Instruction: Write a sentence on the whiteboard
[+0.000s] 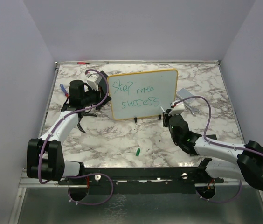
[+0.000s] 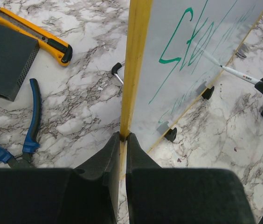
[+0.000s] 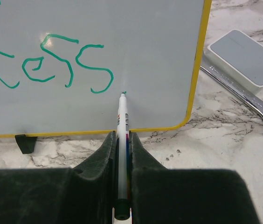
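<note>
- Two lines of green handwriting, the sentence (image 1: 134,94), legible as "Step into" above "success".
- Written across the whiteboard (image 1: 164,81), upright on small black feet toward the far side of the marble-patterned table (image 1: 122,135), yellow frame all round.
- Pinched at the left frame edge by the left gripper (image 2: 123,137), fingers closed tight on the yellow rim.
- Touched just after the last "s" by the tip of a white marker (image 3: 122,114), a small green dot right at that tip; print on the barrel too small to read.
- Clamped lengthwise in the right gripper (image 3: 123,136), fingers closed on the marker's barrel, aimed at the board's lower right area.
- Just right of the board: a steel wrench (image 3: 243,100) and, beside it, a white block with a grey top (image 3: 245,58).
- Left of the board: a yellow utility knife (image 2: 33,35), blue-handled pliers (image 2: 31,121) and a dark grey box (image 2: 3,58), none with readable lettering.
- Well in front of the board, alone on the marble: a small green cap (image 1: 137,151).
</note>
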### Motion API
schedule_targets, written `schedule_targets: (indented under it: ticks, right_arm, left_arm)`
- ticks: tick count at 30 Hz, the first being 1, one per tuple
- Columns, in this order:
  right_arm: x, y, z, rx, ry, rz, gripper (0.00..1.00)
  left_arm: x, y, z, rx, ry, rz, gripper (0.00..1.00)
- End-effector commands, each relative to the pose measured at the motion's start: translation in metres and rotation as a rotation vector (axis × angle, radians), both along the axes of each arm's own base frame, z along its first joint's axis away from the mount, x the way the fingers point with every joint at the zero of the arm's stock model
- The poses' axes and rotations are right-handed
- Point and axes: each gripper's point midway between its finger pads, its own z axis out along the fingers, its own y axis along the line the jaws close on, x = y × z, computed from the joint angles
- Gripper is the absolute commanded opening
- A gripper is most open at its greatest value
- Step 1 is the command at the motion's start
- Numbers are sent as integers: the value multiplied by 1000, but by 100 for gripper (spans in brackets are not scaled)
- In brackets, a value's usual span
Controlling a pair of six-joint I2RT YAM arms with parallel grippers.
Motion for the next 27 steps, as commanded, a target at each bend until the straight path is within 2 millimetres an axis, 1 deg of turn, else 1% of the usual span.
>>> schedule_targets:
  ticks: [1, 3, 8, 9, 13, 16, 18, 19, 23, 27]
  right_arm:
    - [3, -2, 18, 30, -41, -20, 1]
    - [-2, -5, 29, 53, -47, -18, 1]
    - [-20, -19, 43, 78, -31, -7, 0]
    - [-22, -21, 46, 81, -33, -7, 0]
    - [-29, -28, 51, 89, -34, -8, 1]
    - [-30, -29, 51, 93, -33, -9, 1]
    - [-30, -28, 51, 99, -33, -10, 1]
    - [-30, -28, 52, 103, -35, -8, 1]
    - [-29, -23, 55, 121, -40, 11, 1]
    - [-30, -22, 60, 137, -51, 18, 1]
  left_arm:
    - [0, -1, 15, -3, -57, -4, 0]
    - [1, 0, 16, -2, -61, 1, 0]
    - [1, 3, 17, 11, -67, 17, 0]
    - [1, 3, 17, 10, -67, 18, 3]
    - [0, 2, 18, 7, -66, 19, 19]
    - [0, 3, 19, 8, -71, 21, 27]
    - [-1, 3, 20, 9, -75, 24, 37]
    - [-1, 3, 21, 10, -76, 27, 41]
    - [-2, 5, 23, 13, -87, 38, 49]
    - [-1, 8, 27, 22, -103, 55, 63]
